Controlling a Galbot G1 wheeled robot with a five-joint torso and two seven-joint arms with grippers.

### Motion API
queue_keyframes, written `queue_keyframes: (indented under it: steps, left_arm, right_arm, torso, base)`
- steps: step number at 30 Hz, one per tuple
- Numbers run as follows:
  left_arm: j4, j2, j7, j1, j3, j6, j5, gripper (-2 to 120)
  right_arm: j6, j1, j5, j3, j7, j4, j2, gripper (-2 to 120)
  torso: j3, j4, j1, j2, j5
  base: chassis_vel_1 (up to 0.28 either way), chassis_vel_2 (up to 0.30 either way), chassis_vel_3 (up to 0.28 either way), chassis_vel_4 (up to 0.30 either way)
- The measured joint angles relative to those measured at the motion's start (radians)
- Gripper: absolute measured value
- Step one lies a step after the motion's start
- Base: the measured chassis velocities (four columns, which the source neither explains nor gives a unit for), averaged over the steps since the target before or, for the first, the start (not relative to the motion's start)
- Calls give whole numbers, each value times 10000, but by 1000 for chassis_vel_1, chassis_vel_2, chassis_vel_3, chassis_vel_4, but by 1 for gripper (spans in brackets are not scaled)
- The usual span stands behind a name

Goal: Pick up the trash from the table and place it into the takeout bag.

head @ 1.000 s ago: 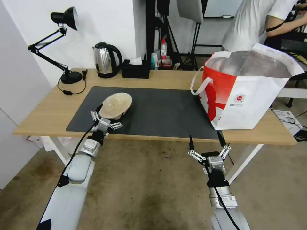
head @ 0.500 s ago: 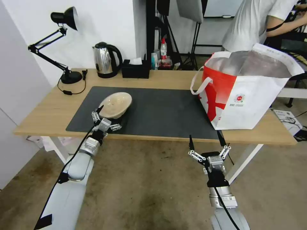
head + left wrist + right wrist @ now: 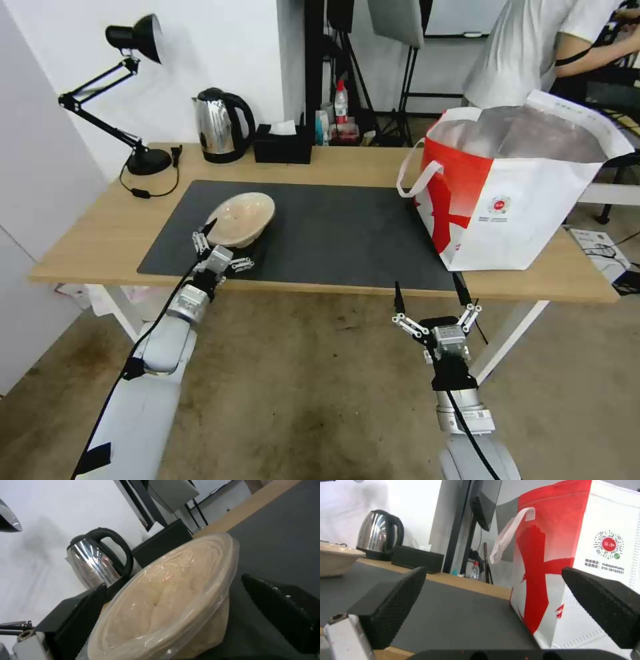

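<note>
Beige shallow plastic bowl (image 3: 241, 217); dark grey rectangular mat (image 3: 333, 230); boxy white-and-red takeout bag (image 3: 513, 200), silver foil lining.

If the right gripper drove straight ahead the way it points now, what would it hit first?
Probably the takeout bag. The right gripper hangs open just off the table's near edge, a little above its top, aimed across the mat at the bag's near corner.

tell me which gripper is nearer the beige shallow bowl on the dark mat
Left. The left gripper is at the beige shallow bowl, its open fingers straddling the near rim. The right gripper, open, hangs just off the table's front edge, nearer the white-and-red takeout bag.
</note>
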Motion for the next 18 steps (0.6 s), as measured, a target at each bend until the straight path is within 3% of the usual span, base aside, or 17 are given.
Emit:
queue_keyframes:
  steps: [14, 18]
  left_arm:
    - [587, 34, -21, -439, 196, 134, 233, 100]
    - [652, 63, -22, -495, 209, 134, 269, 91]
  right_arm:
    - [0, 0, 0, 0, 0, 0, 0, 100]
    - [0, 0, 0, 0, 0, 0, 0, 100]
  torso:
    - [0, 0, 0, 0, 0]
    - [0, 0, 0, 0, 0]
  base:
    - [0, 0, 0, 0]
    - [0, 0, 0, 0]
